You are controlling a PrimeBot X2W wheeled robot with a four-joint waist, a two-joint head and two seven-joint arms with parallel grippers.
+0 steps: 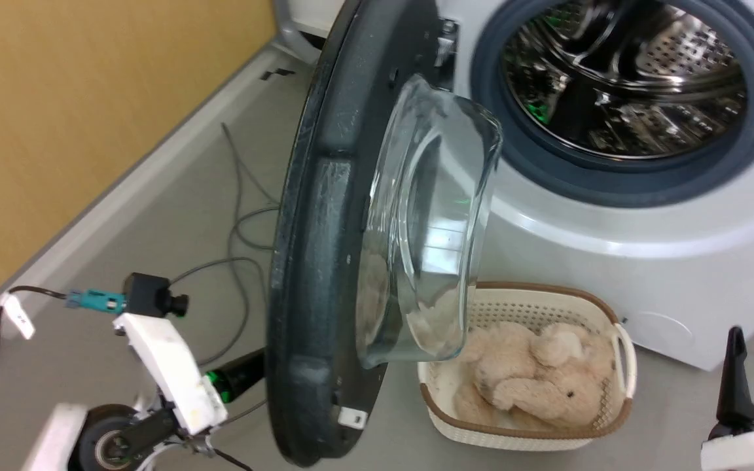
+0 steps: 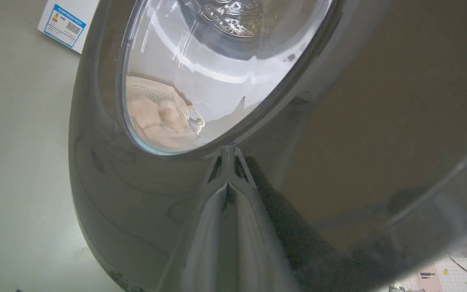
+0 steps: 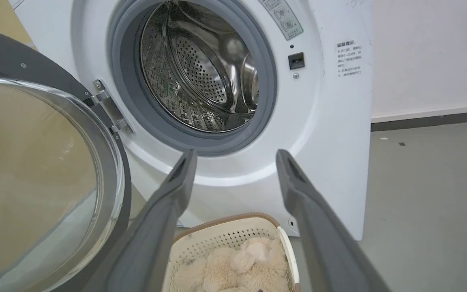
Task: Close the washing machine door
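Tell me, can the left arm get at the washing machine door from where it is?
Probably yes. The left end effector, fingers together, points its tips at the washing machine door's dark outer face, seemingly touching it, with nothing in between.

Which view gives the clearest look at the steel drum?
The right wrist view: the drum sits nearly whole inside its grey ring. The head view cuts off its top; the left wrist view gives a warped glimpse through the door glass.
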